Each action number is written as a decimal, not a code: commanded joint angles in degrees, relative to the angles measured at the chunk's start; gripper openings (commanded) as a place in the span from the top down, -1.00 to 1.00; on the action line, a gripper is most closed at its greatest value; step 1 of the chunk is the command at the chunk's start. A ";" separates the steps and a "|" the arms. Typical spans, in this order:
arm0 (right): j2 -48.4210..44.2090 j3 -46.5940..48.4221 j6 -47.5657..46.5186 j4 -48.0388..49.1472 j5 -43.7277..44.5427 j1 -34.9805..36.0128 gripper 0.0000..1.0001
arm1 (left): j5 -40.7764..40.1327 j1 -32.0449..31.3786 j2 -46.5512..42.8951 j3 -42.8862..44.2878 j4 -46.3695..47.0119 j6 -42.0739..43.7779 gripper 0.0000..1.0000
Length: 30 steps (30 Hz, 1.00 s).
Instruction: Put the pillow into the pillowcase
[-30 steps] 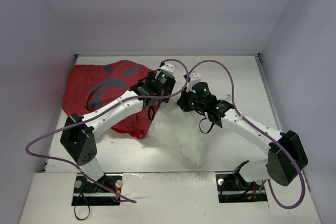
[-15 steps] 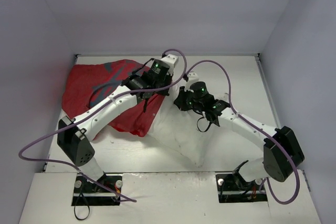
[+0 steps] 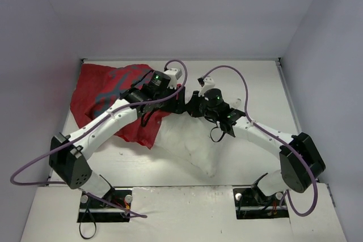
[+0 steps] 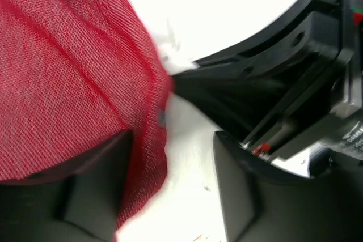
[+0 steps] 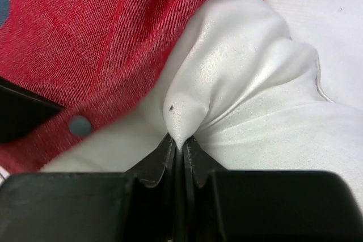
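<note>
- My right jaws are pressed together on a pinched-up fold of the pillow (image 5: 238, 83), right at the open edge of the pillowcase (image 5: 85, 38). I judge I hold the corner there to feed it under the red hem.
- My left jaws are spread. The pillowcase's loose edge drapes over one finger (image 4: 85, 185) and nothing is clamped. I judge they stand apart to take that hem and lift the mouth open.
- The pillow's corner sits just under the pillowcase's hem. The rest of it lies outside the pillowcase on the desk (image 3: 261, 83), so most of the stuffing is not yet done.
- Only the top view gives the whole layout: the pillowcase crumpled flat, the pillow's bulk trailing away from it, both my wrists meeting at its edge. It hides how either pair of jaws stands.
- Only the right wrist view shows the pinch itself, plus a small round snap (image 5: 79, 124) on the pillowcase's hem beside the pillow.
- Only the left wrist view shows the gap between my left fingers, with my right jaws close beside the pillowcase's edge. That view is blurred.
</note>
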 commanded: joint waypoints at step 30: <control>-6.48 2.20 -16.57 -11.64 -8.51 1.02 0.62 | -14.47 -2.26 -19.87 -17.35 -5.79 -2.72 1.00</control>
